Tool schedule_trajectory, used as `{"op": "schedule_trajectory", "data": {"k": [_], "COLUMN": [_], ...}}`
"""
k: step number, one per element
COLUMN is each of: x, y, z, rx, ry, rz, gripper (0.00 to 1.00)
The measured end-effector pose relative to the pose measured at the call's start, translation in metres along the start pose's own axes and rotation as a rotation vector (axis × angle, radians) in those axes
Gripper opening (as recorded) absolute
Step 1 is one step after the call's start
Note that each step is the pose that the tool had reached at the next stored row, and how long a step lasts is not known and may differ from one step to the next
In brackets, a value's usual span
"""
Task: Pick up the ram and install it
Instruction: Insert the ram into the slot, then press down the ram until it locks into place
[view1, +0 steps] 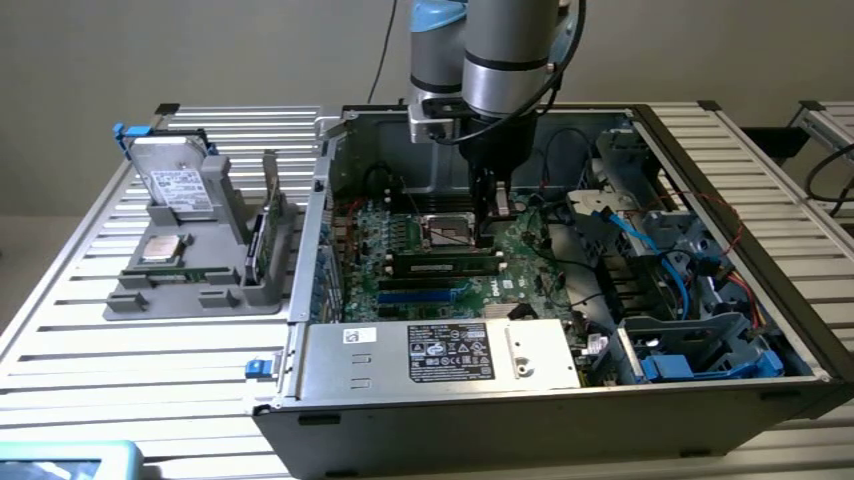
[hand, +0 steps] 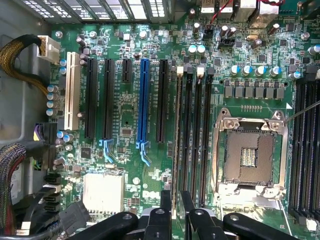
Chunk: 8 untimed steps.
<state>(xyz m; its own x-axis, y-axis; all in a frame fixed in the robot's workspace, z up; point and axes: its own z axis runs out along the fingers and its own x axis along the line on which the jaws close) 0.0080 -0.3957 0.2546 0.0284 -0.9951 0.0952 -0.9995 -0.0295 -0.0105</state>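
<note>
Gripper over end of pale-labelled ram, upright on Dell-marked motherboard

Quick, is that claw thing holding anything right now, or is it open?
Gripper: partly open, empty. It hangs above the ram.
</note>
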Motion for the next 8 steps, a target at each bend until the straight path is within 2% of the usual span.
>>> {"op": "schedule_trajectory", "data": {"k": [7, 8], "x": [0.0000, 0.0000], "y": [0.0000, 0.0000], "z": [-0.0002, -0.0002], "rx": [0.0000, 0.0000], "ry": [0.0000, 0.0000], "rz": [0.000, 0.000], "gripper": [0.22, 0.13]}}
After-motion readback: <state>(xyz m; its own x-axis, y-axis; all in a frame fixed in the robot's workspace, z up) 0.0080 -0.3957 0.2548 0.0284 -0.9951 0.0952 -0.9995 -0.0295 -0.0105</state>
